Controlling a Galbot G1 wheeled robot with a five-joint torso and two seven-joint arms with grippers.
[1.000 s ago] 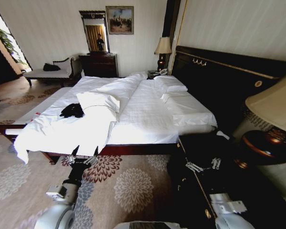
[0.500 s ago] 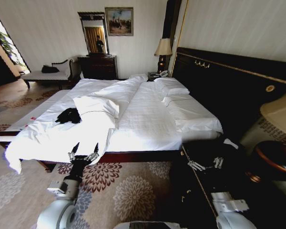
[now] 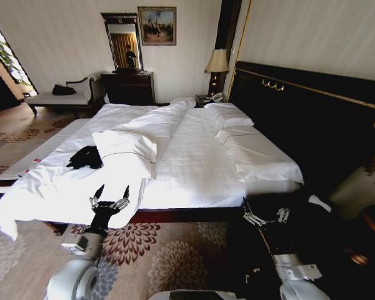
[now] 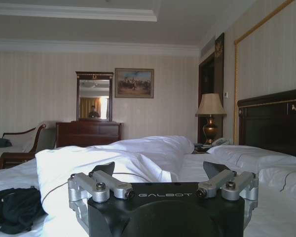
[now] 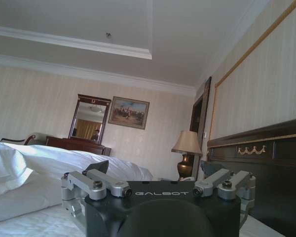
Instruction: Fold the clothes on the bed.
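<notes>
From the head view, the bed spreads wide under a rumpled white duvet, its dark headboard tall on the right. The black T-shirt lies in a soft crumpled heap on the duvet's left part, beside a folded-back flap. The left gripper hovers at the near duvet edge, jaws spread wide. The right gripper hangs low by the bed's near right corner, jaws apart.

In the left wrist view, the T-shirt bunches darkly on white cotton.

In the right wrist view, metal-linked fingers stand open before the rumpled duvet
</notes>
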